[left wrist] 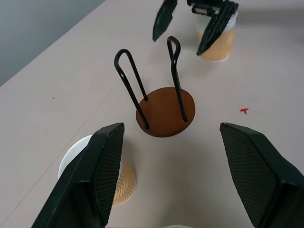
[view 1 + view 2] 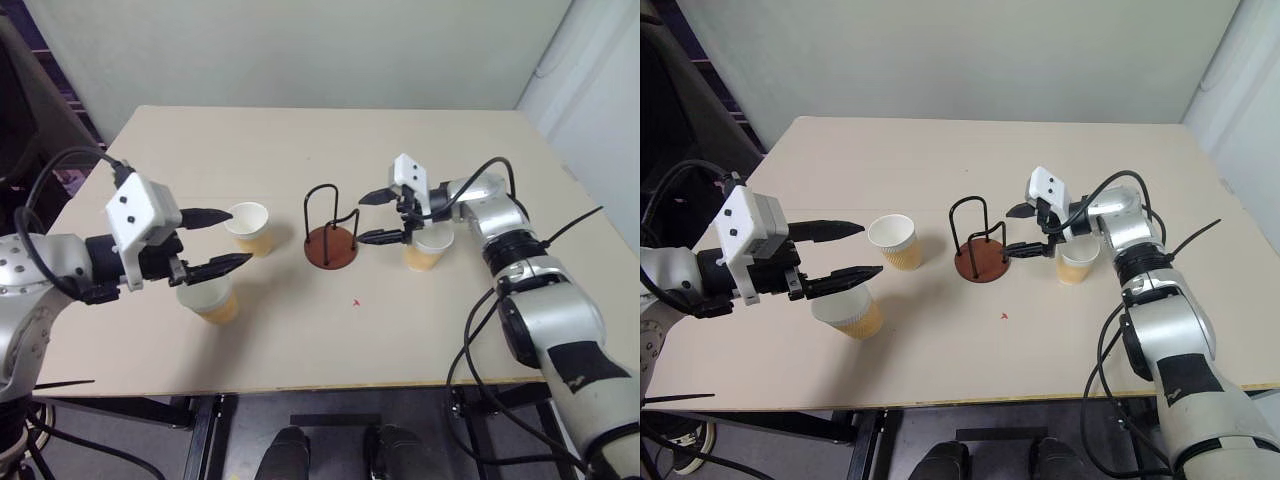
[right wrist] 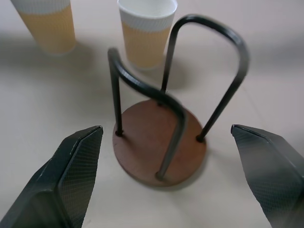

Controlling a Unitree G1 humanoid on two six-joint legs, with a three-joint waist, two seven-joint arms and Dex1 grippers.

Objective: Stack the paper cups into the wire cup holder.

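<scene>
The wire cup holder [image 2: 331, 247] stands empty at the table's middle, its black loops rising from a reddish-brown disc. One yellow-orange paper cup [image 2: 250, 228] stands upright to its left, and a second cup [image 2: 208, 298] sits nearer the front edge. My left gripper [image 2: 238, 238] hovers open above these two cups, empty, pointing toward the holder [image 1: 166, 111]. A third cup [image 2: 428, 250] stands to the right of the holder. My right gripper [image 2: 362, 219] is open and empty just right of the holder [image 3: 159, 142], beside that third cup, with its fingers aimed at the wire loops.
The beige table [image 2: 330, 140] is bare behind the holder and along its front middle. A small red mark [image 2: 356, 301] lies in front of the holder. Black cables hang off the table's right and left sides, and a wall stands behind.
</scene>
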